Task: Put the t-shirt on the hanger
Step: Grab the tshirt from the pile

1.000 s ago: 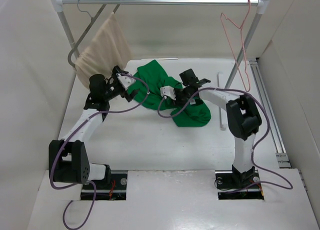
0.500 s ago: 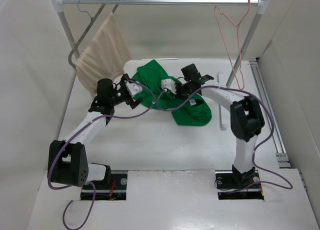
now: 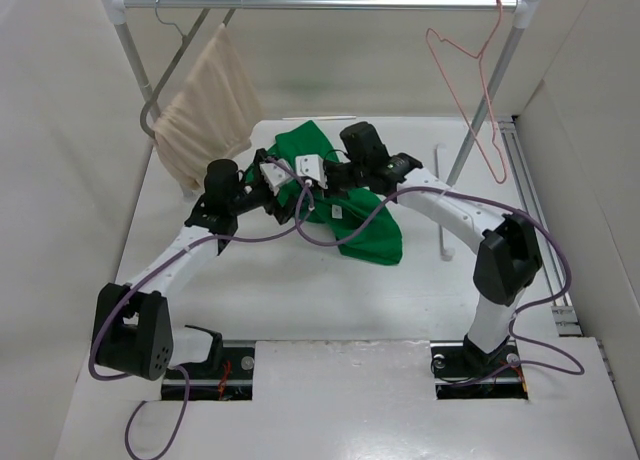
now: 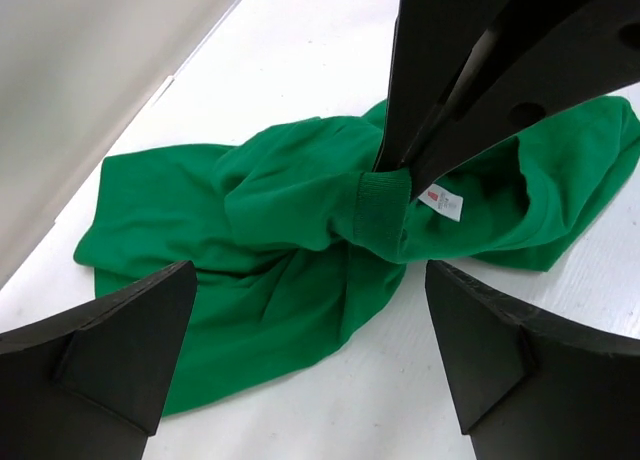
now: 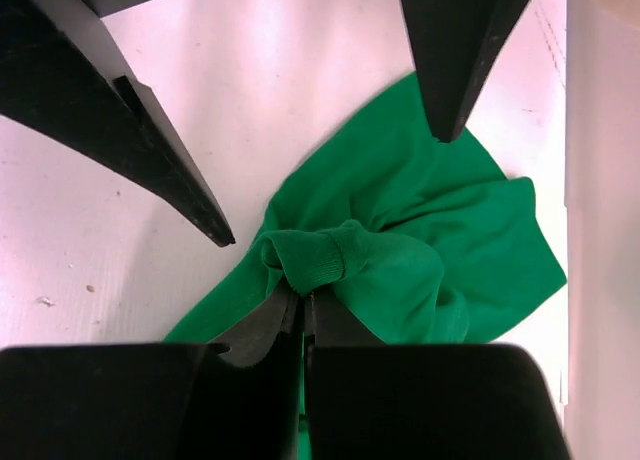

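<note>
The t-shirt (image 3: 368,238), near the middle of the table's (image 3: 300,290) far edge, has been dragged leftward within the last second. The hanger (image 3: 484,100) is left above the far right corner, so lifting is judged next. The collar (image 4: 385,195) is pinched by the right gripper (image 5: 303,302); the left gripper (image 4: 310,272) is held wide open. The white label's (image 4: 441,202) red print cannot be read.

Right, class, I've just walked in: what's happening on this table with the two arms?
The right pincer is shut on the ribbed neck of the green t-shirt, which lies crumpled on the table. The left pincer is open, facing that same neck from the other side. The pink hanger hangs bare on the rail at the far right, so the shirt is not yet on it.
</note>
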